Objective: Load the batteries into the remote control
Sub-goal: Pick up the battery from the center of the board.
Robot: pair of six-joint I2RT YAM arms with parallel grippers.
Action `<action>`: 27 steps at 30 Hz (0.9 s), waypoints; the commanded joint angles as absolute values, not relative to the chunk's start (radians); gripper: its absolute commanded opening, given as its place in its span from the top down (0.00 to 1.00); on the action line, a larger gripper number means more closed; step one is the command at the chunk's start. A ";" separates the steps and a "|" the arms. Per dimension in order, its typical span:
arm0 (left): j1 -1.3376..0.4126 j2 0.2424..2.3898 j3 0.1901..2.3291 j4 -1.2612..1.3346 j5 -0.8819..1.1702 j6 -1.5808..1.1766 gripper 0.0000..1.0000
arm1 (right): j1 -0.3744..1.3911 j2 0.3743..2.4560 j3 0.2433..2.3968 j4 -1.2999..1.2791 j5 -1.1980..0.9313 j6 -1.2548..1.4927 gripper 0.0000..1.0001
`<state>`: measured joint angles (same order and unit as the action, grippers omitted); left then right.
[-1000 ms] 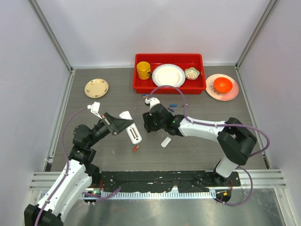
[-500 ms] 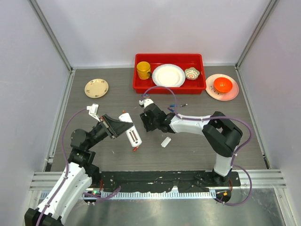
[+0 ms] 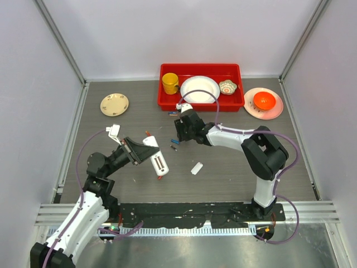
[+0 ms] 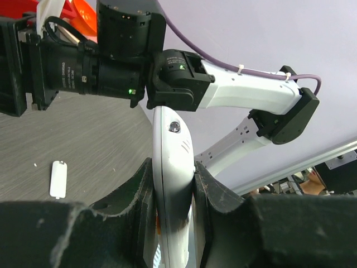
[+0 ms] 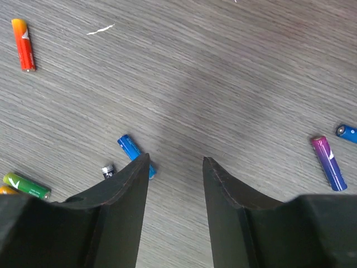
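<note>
My left gripper [image 3: 146, 152] is shut on the white remote control [image 3: 157, 156] and holds it tilted above the table; in the left wrist view the remote [image 4: 172, 162] sits edge-on between the fingers [image 4: 207, 184]. My right gripper [image 3: 179, 135] is open and empty, low over the table among loose batteries. In the right wrist view the gripper [image 5: 175, 162] has a blue battery [image 5: 131, 147] beside its left finger. A dark battery [image 5: 107, 170], a green one [image 5: 27, 186], a red-orange one [image 5: 23, 44] and a purple-blue one [image 5: 329, 163] lie around it. A red-orange battery [image 3: 160, 176] lies under the remote.
A small plain white battery cover [image 3: 196, 168] lies on the table right of the remote and also shows in the left wrist view [image 4: 58, 178]. A red tray [image 3: 167, 103] with a yellow cup, plate and bowl stands at the back. A pink plate with an orange bowl [image 3: 264, 100] stands right of it and a beige plate [image 3: 114, 104] at the back left.
My right gripper has drawn back from beside the remote toward the red tray, uncovering small batteries on the table. My left gripper has shifted the remote slightly.
</note>
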<state>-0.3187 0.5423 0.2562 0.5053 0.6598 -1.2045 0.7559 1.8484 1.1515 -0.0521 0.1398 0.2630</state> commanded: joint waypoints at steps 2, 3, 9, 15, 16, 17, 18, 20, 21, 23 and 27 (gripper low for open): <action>-0.316 0.546 0.247 0.586 0.675 -1.210 1.00 | 0.761 1.864 1.192 -0.005 0.077 0.244 0.48; -0.316 0.551 0.245 0.591 0.673 -1.212 1.00 | 0.761 1.874 1.195 -0.006 0.071 0.244 0.48; -0.316 0.564 0.239 0.603 0.675 -1.213 1.00 | 0.764 1.905 1.216 -0.012 0.054 0.233 0.48; -0.316 0.578 0.238 0.612 0.673 -1.212 1.00 | 0.770 1.928 1.223 -0.021 0.054 0.225 0.49; -0.316 0.581 0.238 0.615 0.675 -1.213 1.00 | 0.772 1.933 1.224 -0.021 0.055 0.227 0.49; -0.316 0.586 0.238 0.618 0.675 -1.215 1.00 | 0.772 1.939 1.226 -0.021 0.055 0.227 0.49; -0.316 0.589 0.238 0.620 0.675 -1.215 1.00 | 0.770 1.942 1.227 -0.023 0.060 0.226 0.50; -0.314 0.591 0.236 0.617 0.673 -1.215 1.00 | 0.773 1.950 1.233 -0.029 0.069 0.230 0.51; -0.314 0.597 0.238 0.612 0.673 -1.215 1.00 | 0.775 1.960 1.235 -0.034 0.071 0.229 0.52; -0.316 0.603 0.238 0.612 0.678 -1.216 1.00 | 0.782 1.963 1.233 -0.031 0.083 0.227 0.53; -0.316 0.604 0.241 0.612 0.681 -1.216 1.00 | 0.795 1.983 1.255 -0.058 0.115 0.215 0.56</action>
<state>-0.3187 0.6067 0.2386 0.5484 0.6594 -1.2053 0.7742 1.9575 1.2041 -0.0467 0.0742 0.2371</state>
